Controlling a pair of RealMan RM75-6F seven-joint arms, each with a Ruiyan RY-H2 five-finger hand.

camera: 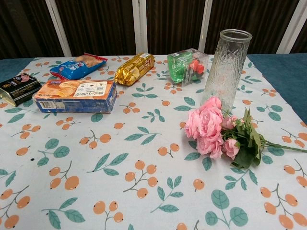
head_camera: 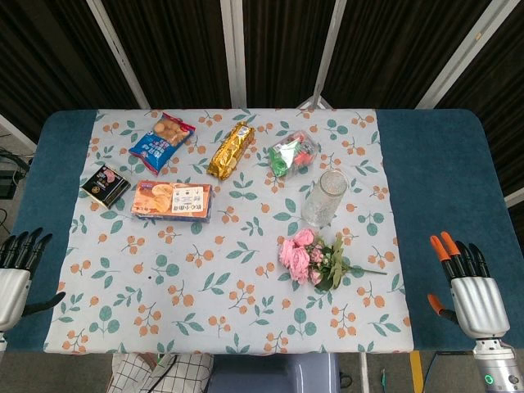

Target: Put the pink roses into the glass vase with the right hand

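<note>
A bunch of pink roses (head_camera: 303,255) (camera: 208,128) with green leaves lies flat on the patterned cloth, stems pointing right. Just behind it stands the empty clear glass vase (head_camera: 324,197) (camera: 227,67), upright. My right hand (head_camera: 469,278), silver with orange fingertips, hovers at the table's right front edge, fingers spread and empty, well right of the roses. At the left front edge my left hand (head_camera: 16,274), with black fingers, is open and empty too. Neither hand shows in the chest view.
Snacks lie across the back of the cloth: a blue chip bag (head_camera: 162,142), a gold packet (head_camera: 230,150), a green and red clear pack (head_camera: 293,154), an orange biscuit box (head_camera: 171,200) and a small black box (head_camera: 106,185).
</note>
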